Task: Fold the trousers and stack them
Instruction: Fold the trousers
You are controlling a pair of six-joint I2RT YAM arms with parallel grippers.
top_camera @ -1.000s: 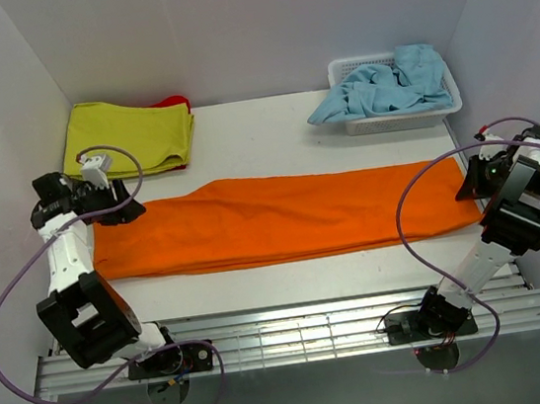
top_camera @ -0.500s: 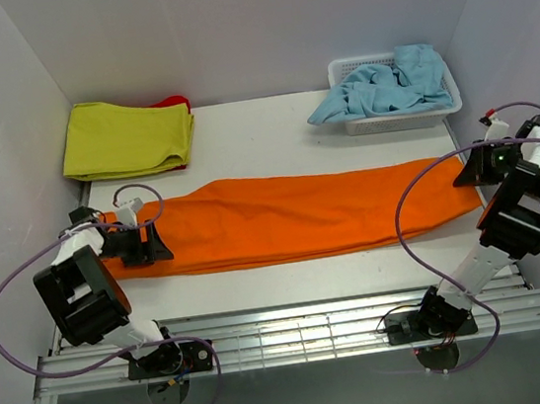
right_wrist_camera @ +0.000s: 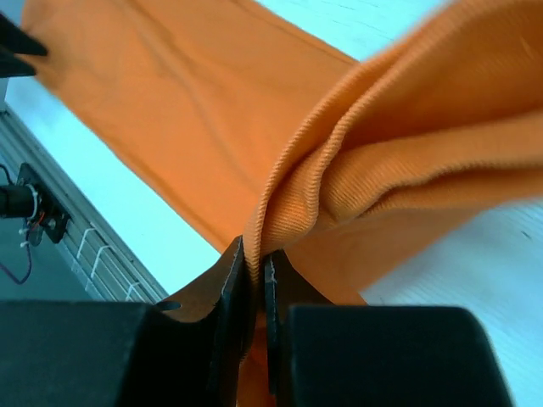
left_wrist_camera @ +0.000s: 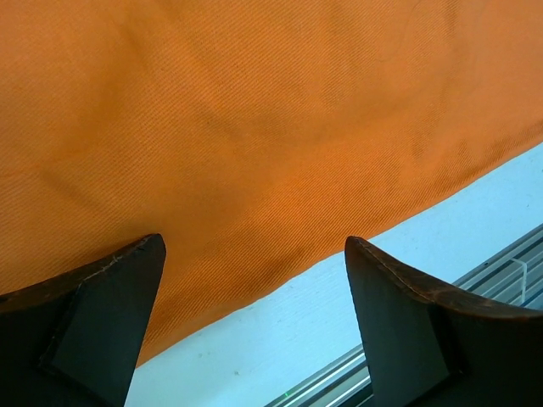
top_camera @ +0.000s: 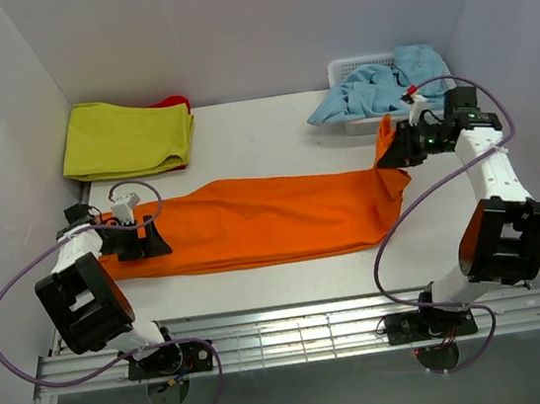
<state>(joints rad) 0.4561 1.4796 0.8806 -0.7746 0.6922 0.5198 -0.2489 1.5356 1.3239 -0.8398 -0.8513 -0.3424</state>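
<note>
I see one pair of orange trousers (top_camera: 263,221), two arms each with one pincer, one yellow-green cloth (top_camera: 122,140), one light blue garment (top_camera: 384,87) and one white basket (top_camera: 340,71), all on a white desk (top_camera: 271,132). The trousers lie flat in a long strip running left to right across the middle of the desk. Their right end is held up off the desk, just in front of the basket. My right pincer (top_camera: 390,151) is clamped together on a fold of that raised end; in the right wrist view its two dark fingers (right_wrist_camera: 229,280) pinch the ribbed orange edge, and the fabric bunches above them. My left pincer (top_camera: 156,240) sits low over the left end of the trousers with its jaws wide apart. In the left wrist view its two dark fingers (left_wrist_camera: 102,297) stand on either side of the near edge of the fabric, gripping nothing; I cannot tell whether they touch the cloth. The yellow-green cloth lies folded at the far left corner, with a bit of red (top_camera: 174,102) showing behind it. The blue garment is heaped in the basket at the far right and spills over its left side.
</note>
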